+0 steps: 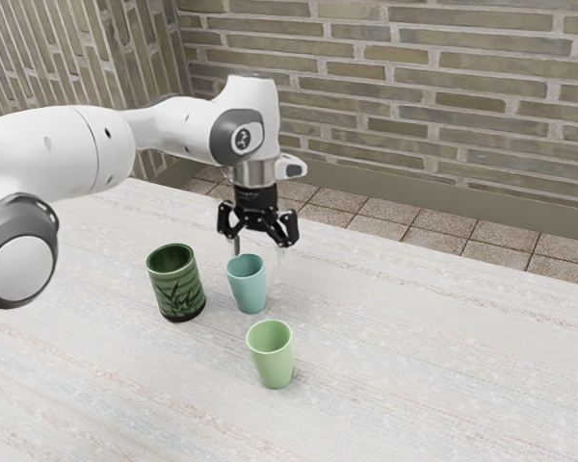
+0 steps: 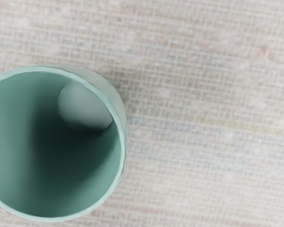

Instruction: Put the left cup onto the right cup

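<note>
Arm comes in from the exterior view's left. Leftmost on the desk [image 1: 443,327] is a dark green patterned cup [image 1: 174,281], upright, nothing touching it. Just beside it, toward the exterior view's right, the teal cup [image 1: 247,283] stands upright. The end effector [image 1: 257,252] hangs right above its rim, fingers spread apart, gripping nothing, and as far as I can tell clear of the cup. The wrist view looks down into the same teal cup [image 2: 52,156], mouth up and off to one side of centre, with bare desk [image 2: 208,113] beside it. Nearer the camera and slightly further right sits the light green cup [image 1: 270,353], upright, apart from the teal one. Judgement: teal is the cup to be picked and light green the likely target; nothing is lifted, so the task is at its start. Risks: an off-centre descent could land a finger on the rim, tipping the cup or shoving it into the dark green one. A pinch on the tapered wall could slip on the lift. A low carry could knock the light green cup, and a misaligned stack could topple both.
</note>
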`<state>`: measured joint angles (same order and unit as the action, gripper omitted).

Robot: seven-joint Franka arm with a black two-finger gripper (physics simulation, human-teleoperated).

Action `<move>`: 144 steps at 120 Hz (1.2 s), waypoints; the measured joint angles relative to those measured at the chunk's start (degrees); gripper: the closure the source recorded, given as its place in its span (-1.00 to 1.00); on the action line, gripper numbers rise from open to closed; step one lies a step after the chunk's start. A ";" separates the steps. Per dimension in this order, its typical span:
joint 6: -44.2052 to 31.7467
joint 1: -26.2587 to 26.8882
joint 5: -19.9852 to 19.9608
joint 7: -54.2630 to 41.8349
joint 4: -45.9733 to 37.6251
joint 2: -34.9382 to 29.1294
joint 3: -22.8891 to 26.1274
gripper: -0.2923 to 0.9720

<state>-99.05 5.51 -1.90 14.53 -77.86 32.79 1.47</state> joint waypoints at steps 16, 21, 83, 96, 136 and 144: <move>-3.45 0.03 -0.22 0.28 -1.92 -0.38 0.32 -0.54; -4.56 0.19 -0.38 0.35 -2.61 -0.37 0.35 -0.54; -12.09 -0.10 -2.34 0.98 -8.25 0.16 0.38 -0.53; -12.51 -0.14 -2.26 1.11 -8.44 0.14 0.32 -0.24; -12.94 -0.13 -1.25 2.22 -10.29 0.02 -0.12 0.56; -12.94 -0.18 -1.11 2.45 -10.34 -0.12 -0.26 0.59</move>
<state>-111.98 5.32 -3.01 16.98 -88.21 32.66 1.21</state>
